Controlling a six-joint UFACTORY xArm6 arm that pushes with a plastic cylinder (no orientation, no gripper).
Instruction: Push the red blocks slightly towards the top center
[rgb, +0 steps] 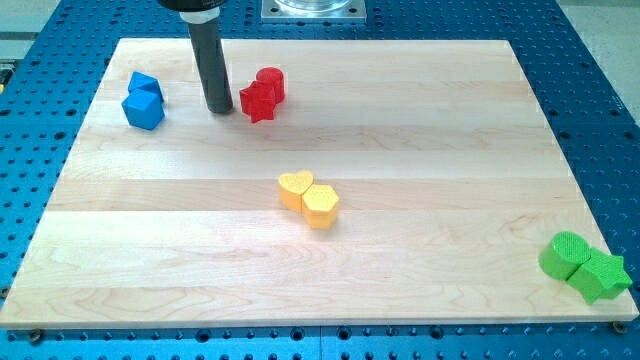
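Note:
Two red blocks touch each other near the view's top, left of centre: a red star-shaped block (257, 101) and a red round block (271, 83) just up and to its right. My tip (220, 109) stands on the board just to the left of the red star block, a small gap apart. The dark rod rises from it to the view's top edge.
Two blue blocks (143, 101) sit together at the view's upper left, left of my tip. A yellow heart block (295, 188) and a yellow hexagonal block (320, 206) touch at the centre. Two green blocks (584, 266) lie at the lower right corner of the wooden board (450, 150).

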